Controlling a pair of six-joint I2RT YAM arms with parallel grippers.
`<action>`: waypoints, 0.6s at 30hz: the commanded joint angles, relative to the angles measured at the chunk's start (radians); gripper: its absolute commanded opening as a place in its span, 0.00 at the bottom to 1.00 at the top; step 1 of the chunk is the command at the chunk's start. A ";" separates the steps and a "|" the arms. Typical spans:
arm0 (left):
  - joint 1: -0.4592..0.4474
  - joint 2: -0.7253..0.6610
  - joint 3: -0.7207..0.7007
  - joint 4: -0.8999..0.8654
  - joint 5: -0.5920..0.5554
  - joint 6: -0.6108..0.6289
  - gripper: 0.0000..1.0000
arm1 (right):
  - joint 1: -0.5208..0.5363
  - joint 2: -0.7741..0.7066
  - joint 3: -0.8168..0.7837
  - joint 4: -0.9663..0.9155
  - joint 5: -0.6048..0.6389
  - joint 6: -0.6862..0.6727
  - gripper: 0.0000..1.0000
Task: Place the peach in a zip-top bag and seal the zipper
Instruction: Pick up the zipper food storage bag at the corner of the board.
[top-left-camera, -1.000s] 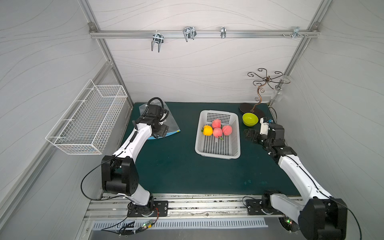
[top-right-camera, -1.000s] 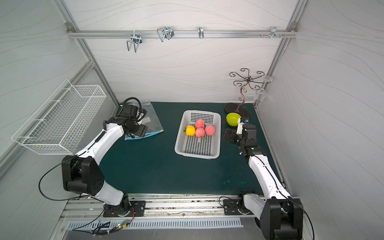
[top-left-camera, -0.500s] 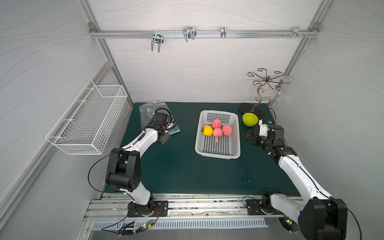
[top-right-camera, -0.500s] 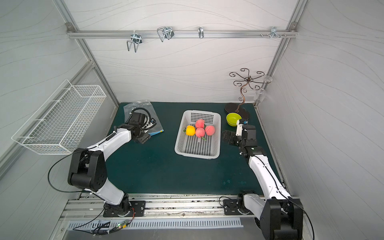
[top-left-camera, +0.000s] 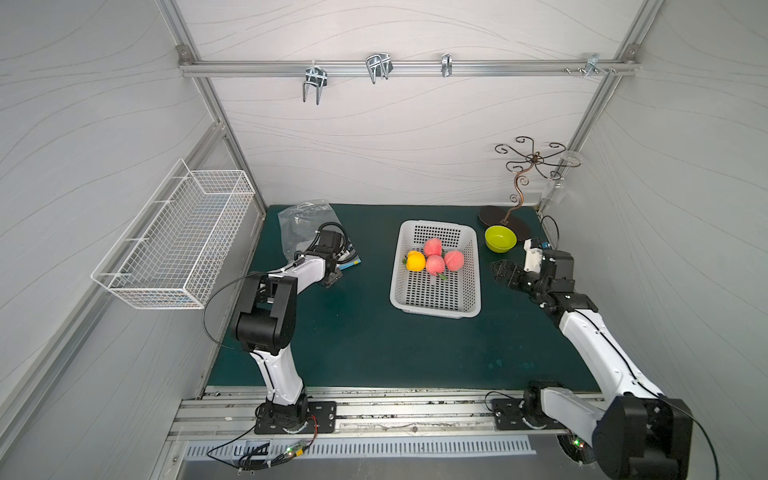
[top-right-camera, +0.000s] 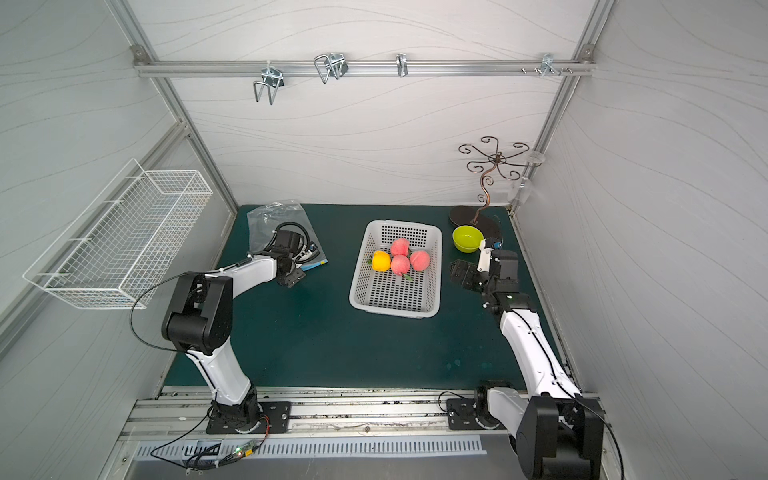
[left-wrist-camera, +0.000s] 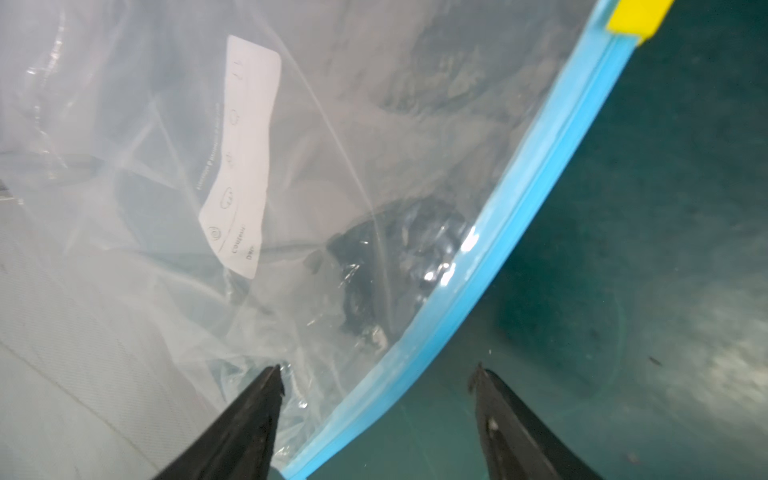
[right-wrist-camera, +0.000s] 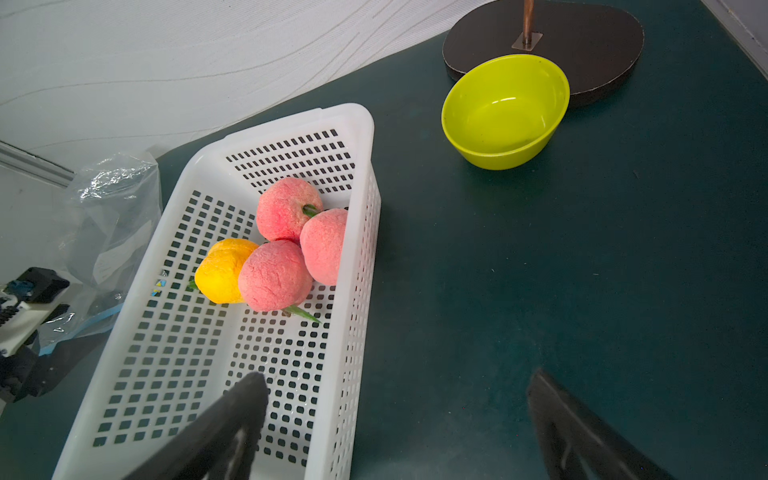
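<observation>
Left wrist view: left gripper (left-wrist-camera: 377, 368) open, empty, astride zipper (left-wrist-camera: 532, 195) of zip-top bag (left-wrist-camera: 332, 124), nine o'clock from white basket (top-left-camera: 434, 311) holding peach (top-left-camera: 434, 264), liable to pinch both walls shut; right gripper (right-wrist-camera: 397, 376) wide, empty, at three o'clock

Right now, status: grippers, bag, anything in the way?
Left gripper open, straddling zipper of zip-top bag. Right gripper open, empty, beside basket. Peaches in basket, none bagged. No obstruction seen.

Robot lab cell: white panel walls (top-left-camera: 374, 145), aluminium frame (top-left-camera: 415, 68), base rail (top-left-camera: 395, 409)
</observation>
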 joint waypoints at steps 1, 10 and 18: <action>0.002 0.025 0.054 0.057 -0.038 0.018 0.68 | -0.007 0.011 -0.001 -0.011 -0.023 0.012 0.99; 0.005 0.066 0.097 0.059 -0.083 -0.006 0.09 | -0.009 0.022 0.000 -0.010 -0.034 0.016 0.99; -0.012 0.004 0.215 -0.148 -0.121 -0.166 0.00 | -0.009 0.012 0.013 -0.016 -0.084 0.009 0.99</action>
